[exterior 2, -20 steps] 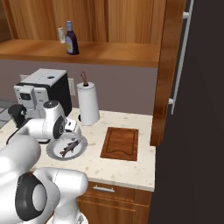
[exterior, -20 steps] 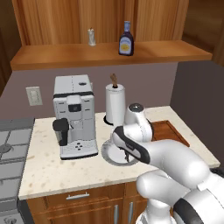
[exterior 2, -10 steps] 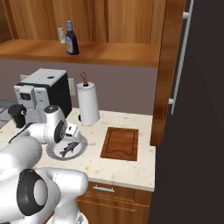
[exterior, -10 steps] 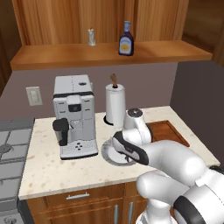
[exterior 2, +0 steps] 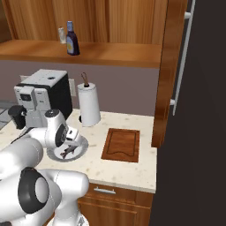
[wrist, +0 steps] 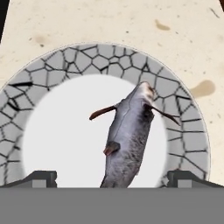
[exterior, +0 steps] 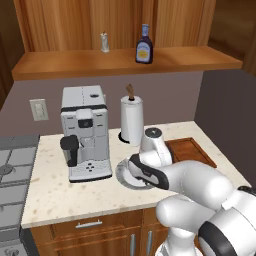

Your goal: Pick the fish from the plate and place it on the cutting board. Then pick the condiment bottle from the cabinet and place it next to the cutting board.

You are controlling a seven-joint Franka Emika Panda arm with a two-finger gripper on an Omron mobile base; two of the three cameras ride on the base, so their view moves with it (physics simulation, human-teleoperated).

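Note:
The dark grey fish (wrist: 129, 135) lies in the white centre of the plate (wrist: 100, 57), its head pointing away from the hand camera. My gripper (wrist: 113, 178) hangs open just above it, one finger tip on each side of the fish's tail end and touching nothing. From the right base view the gripper (exterior 2: 70, 140) is low over the plate (exterior 2: 81, 149) and the fish (exterior 2: 66, 152). To the plate's right lies the bare cutting board (exterior 2: 122, 145). The condiment bottle (exterior: 144, 46) stands on the cabinet (exterior: 75, 62) shelf above.
A coffee machine (exterior: 85, 132) stands left of the plate and a paper towel roll (exterior: 132, 120) behind it. A clear shaker (exterior: 104, 42) sits on the shelf left of the bottle. A stove (exterior: 10, 175) is at far left, a wooden panel (exterior 2: 167, 75) right of the board.
The hand has come down a little closer over the plate and fish. The jaws have stayed open, and the fish has not moved.

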